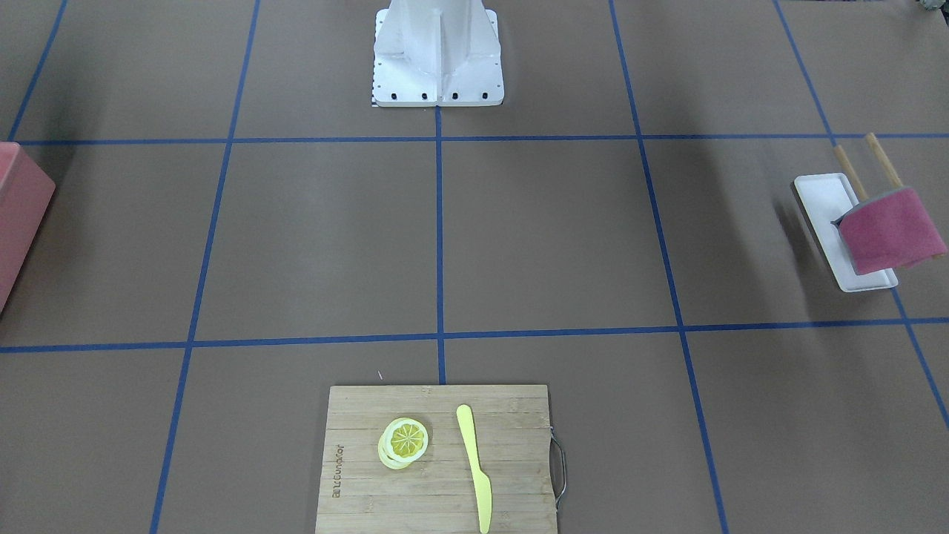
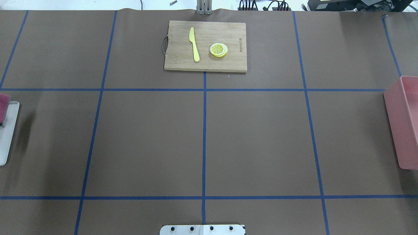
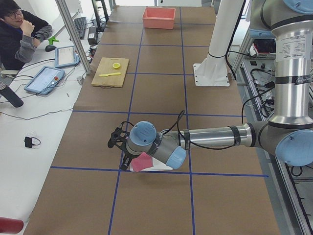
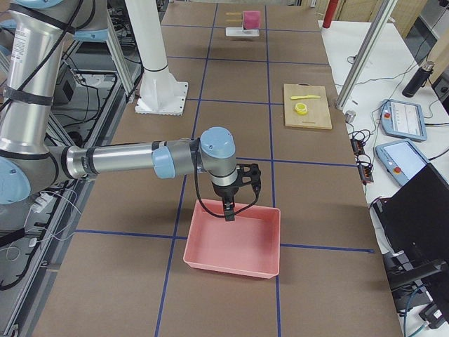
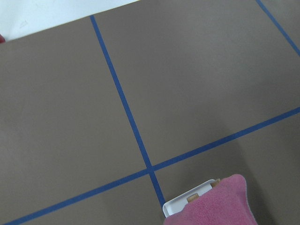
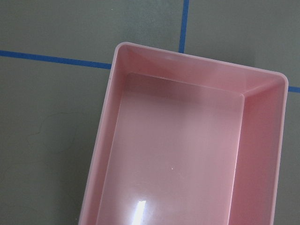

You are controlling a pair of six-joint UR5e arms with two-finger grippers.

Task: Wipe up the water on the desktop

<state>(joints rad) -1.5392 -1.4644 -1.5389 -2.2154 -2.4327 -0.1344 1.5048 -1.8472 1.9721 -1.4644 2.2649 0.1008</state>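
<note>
We see the brown desktop spread beneath both arms, the left gripper just above the pink cloth on its white tray, the right gripper over the pink bin, and we cannot tell whether either of the 2 claws is spread or pressed together.

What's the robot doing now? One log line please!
left gripper: near cloth, grip unclear | right gripper: above bin, grip unclear | cloth: on rack over tray | desktop: no wiping yet
</note>
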